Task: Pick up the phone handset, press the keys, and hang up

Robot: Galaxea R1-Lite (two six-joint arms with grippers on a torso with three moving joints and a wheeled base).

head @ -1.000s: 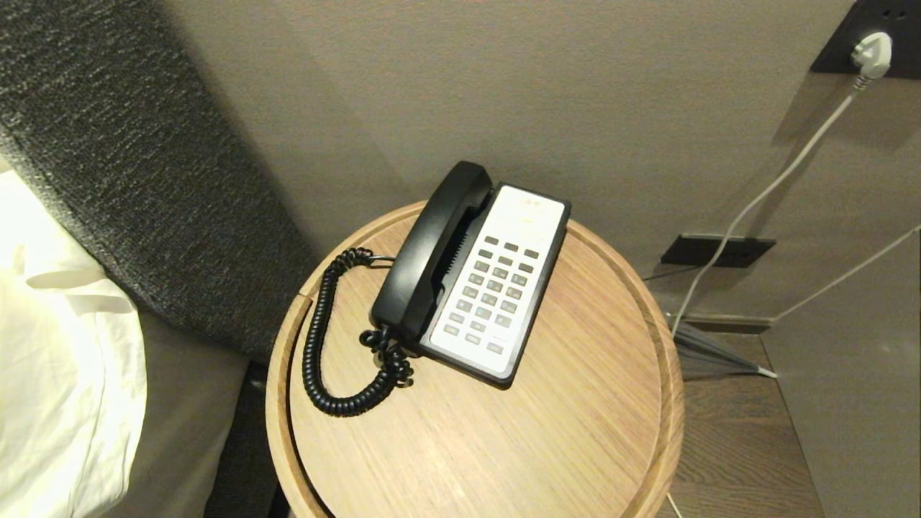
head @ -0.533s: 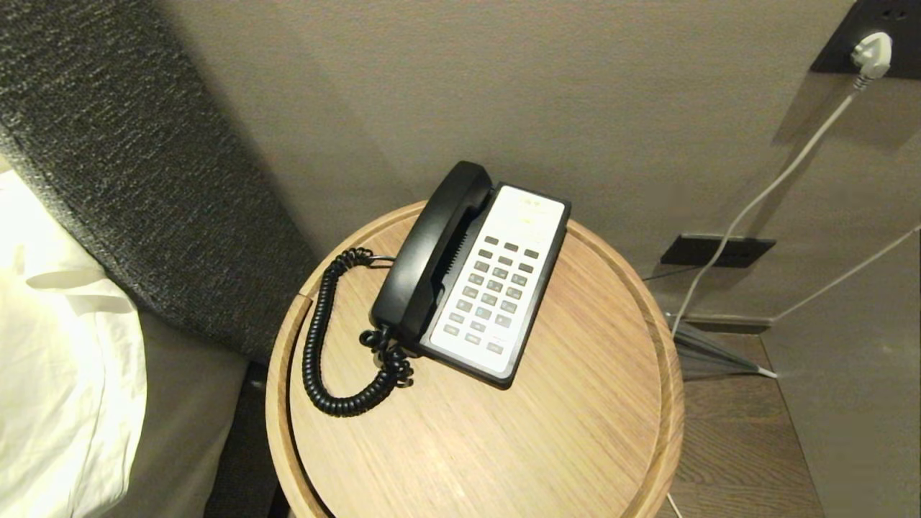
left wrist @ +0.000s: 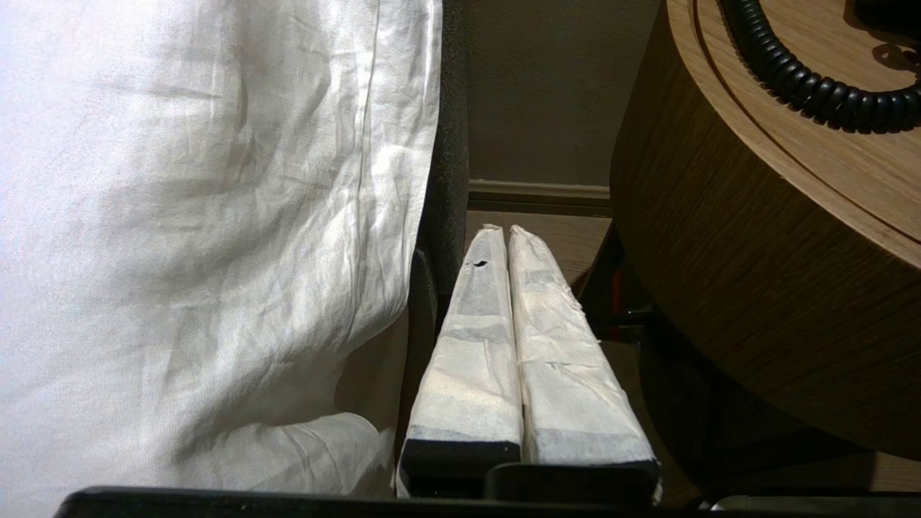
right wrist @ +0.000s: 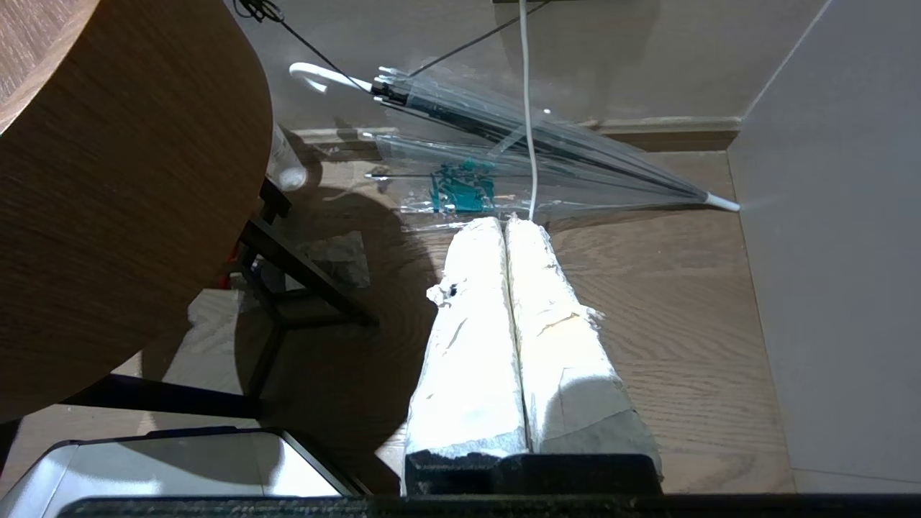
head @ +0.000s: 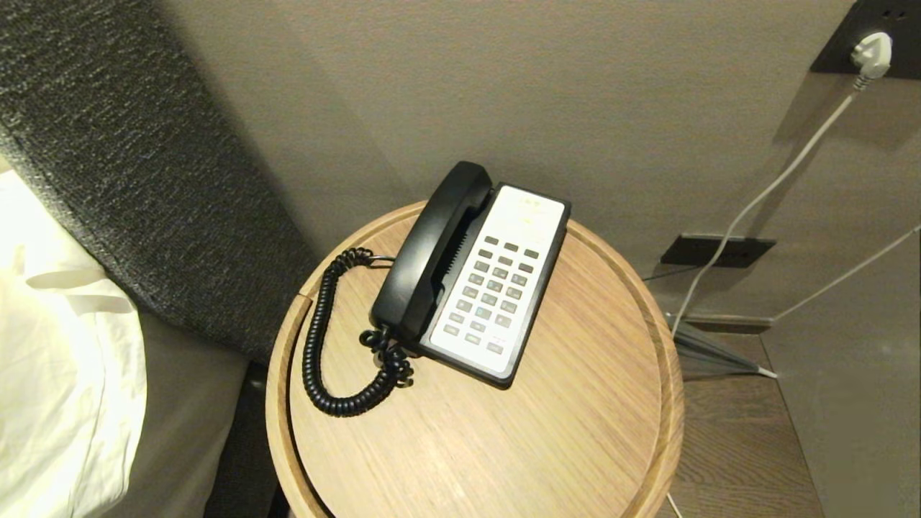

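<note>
We read no legible lettering on the phone base [head: 496, 288], phone handset [head: 432, 252] cradled on its 9 o'clock side atop the round table [head: 575, 432], left gripper [left wrist: 501, 234] and right gripper [right wrist: 504, 223] both pressed closed, empty, below table level, well apart from the handset.

The head view looks steeply down on the round desk [head: 575, 432] from above. Each wrist view sits low beside it, looking along its pincer: the left [left wrist: 509, 234] between bed sheet [left wrist: 180, 237] and desk, the right [right wrist: 506, 224] toward the floor [right wrist: 683, 324]. All share the desk.
</note>
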